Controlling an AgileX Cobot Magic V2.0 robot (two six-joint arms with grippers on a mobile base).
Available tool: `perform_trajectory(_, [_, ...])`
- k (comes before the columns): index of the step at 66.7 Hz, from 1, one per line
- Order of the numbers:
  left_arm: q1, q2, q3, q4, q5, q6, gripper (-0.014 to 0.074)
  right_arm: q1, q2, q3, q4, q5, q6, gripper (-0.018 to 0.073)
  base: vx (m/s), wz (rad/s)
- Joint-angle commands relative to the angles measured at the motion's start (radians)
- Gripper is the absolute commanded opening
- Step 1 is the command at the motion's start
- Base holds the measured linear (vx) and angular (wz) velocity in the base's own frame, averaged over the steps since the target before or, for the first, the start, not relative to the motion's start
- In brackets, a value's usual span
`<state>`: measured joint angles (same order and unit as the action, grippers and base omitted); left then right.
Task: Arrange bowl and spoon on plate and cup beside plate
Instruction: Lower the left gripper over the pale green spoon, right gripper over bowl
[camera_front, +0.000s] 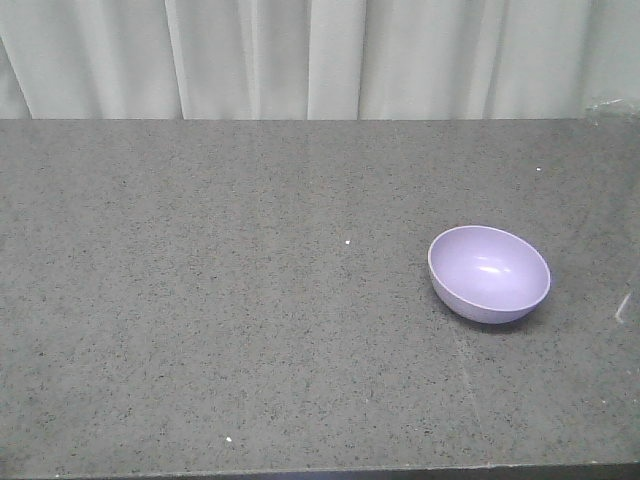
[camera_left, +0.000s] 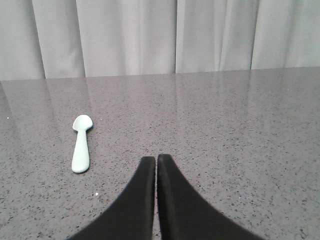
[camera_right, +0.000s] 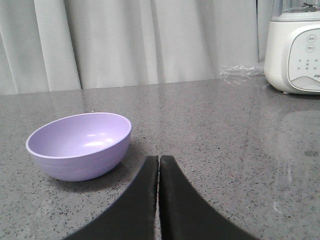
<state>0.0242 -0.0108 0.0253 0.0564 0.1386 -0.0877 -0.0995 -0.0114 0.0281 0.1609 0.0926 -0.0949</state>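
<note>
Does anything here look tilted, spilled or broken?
Nothing is spilled or broken. The bowl stands upright, its rim level. The spoon lies flat. Crumpled clear plastic lies beside the white appliance.

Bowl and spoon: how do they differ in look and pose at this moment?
Colour: the bowl is lavender, the spoon pale mint green. Shape: the bowl is round and deep, the spoon slim with a flat handle. Pose: the bowl stands upright, opening up; the spoon lies flat, scoop end toward the curtain. Both look like smooth plastic, rest on the grey speckled counter, and neither is held.
</note>
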Motion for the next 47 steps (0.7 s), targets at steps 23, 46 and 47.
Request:
perform_trajectory(23, [-0.001,-0.004,-0.008,-0.001,-0.074,-0.011,-0.0006,-0.007,-0.011,0.005,0.000,-0.070,-0.008,-0.0006,0.00,0.00])
perform_trajectory(46, [-0.001,-0.004,-0.008,-0.001,-0.074,-0.011,-0.0006,-0.007,-0.011,0.005,0.000,-0.070,-0.008,-0.0006,0.00,0.00])
perform_trajectory(47, [-0.001,-0.004,-0.008,-0.001,-0.074,-0.011,-0.0006,-0.007,-0.011,0.005,0.000,-0.070,-0.008,-0.0006,0.00,0.00])
